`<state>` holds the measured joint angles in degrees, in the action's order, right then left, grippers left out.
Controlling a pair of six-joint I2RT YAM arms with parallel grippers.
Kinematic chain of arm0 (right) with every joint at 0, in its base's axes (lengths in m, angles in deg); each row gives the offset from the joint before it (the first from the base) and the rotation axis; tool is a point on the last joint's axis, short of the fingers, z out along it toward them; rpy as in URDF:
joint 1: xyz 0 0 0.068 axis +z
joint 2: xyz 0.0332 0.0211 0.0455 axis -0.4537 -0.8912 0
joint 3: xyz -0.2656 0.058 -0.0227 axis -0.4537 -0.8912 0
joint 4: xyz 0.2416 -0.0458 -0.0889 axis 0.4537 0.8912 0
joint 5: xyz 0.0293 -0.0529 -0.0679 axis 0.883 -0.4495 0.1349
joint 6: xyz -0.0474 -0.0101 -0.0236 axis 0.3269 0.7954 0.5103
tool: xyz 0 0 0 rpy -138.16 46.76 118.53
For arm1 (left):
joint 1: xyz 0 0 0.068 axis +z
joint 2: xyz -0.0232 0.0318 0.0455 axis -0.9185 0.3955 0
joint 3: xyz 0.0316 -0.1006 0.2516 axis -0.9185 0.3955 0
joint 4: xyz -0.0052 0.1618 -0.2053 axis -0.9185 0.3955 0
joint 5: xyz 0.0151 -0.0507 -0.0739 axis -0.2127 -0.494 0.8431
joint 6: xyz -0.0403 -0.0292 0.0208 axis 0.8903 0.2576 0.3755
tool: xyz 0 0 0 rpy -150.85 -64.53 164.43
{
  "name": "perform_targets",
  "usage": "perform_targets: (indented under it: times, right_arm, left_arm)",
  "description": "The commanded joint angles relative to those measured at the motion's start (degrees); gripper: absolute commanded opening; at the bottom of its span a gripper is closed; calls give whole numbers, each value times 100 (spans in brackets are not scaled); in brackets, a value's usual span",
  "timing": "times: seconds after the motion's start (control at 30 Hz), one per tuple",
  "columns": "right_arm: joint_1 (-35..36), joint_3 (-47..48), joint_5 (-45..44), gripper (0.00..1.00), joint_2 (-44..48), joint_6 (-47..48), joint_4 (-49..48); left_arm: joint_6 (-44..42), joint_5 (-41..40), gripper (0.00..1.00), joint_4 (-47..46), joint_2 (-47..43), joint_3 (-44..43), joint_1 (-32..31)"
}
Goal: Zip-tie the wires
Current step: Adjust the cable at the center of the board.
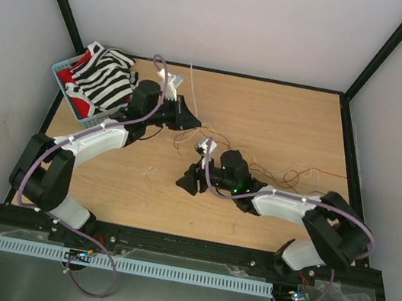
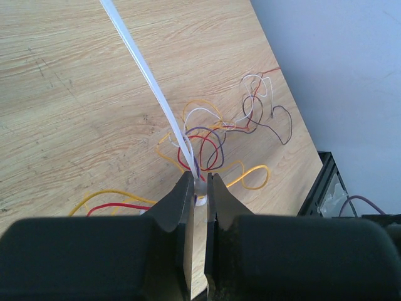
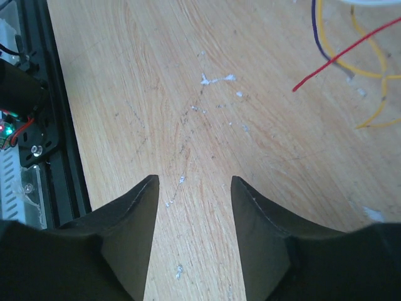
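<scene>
- The left claw [image 2: 199, 188] is clenched on the zip tie [image 2: 156, 94], pinching its lower end between the very tips. The hold looks shallow, so a sideways tug could twist the strip or let it slip out.
- From that pinch the whitish strip rises free and slants away above the counter [image 2: 62, 94]. Nothing holds its far end, so it may sway and be hard to catch.
- The wires [image 2: 207, 141] curl in a loose tangle right at the pinch, with red, yellow, purple and white strands lying on the counter. Whether the strip already circles them cannot be told. Stray loops could end up outside the tie, or snag on a claw tip and drag the whole bundle.
- The right claw [image 3: 194, 188] is released, jaws apart and empty, over bare counter, with only a few strands at the top-right of its own view. From above it sits apart from the left claw, nearer the arm bases. A careless approach could knock the strip, bump the left claw, or catch wires instead of the tie.
</scene>
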<state>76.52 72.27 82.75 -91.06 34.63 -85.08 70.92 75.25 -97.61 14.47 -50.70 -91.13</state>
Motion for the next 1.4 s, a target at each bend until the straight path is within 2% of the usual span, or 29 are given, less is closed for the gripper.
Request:
perform_targets:
  times: [0.0,0.17,0.37,0.53,0.7,0.93,1.07,1.2,1.27,1.37]
  right_arm:
    - [11,-155,-392,62,762,276,727]
    - [-110,-211,-650,70,1612,382,1363]
    - [-766,540,-666,71,2174,217,2084]
    - [-1151,1022,-982,72,2255,222,2427]
    - [-1770,1118,-1129,72,2230,-417,2181]
    - [-2119,1732,-1063,83,1770,-1123,1939]
    - [-2125,1905,-766,82,1515,-1221,1919]
    - [-2129,1791,-974,81,1459,-1034,1875]
    - [-2152,1825,-1033,77,1391,-814,1830]
    - [-2280,1972,-809,64,1149,-525,1772]
  left_arm:
    - [-203,56,0,-59,-147,-219,34]
    - [-304,73,0,-59,-114,-234,30]
    - [-321,163,0,-69,-11,-280,2]
    - [-322,196,0,-68,16,-292,-20]
    - [-326,231,0,-68,51,-283,-57]
    - [-348,289,0,-77,90,-266,-121]
    - [-339,294,0,-77,65,-256,-149]
    - [-361,321,0,-79,66,-256,-180]
    - [-369,333,0,-77,74,-256,-194]
    - [-344,359,0,-77,87,-265,-203]
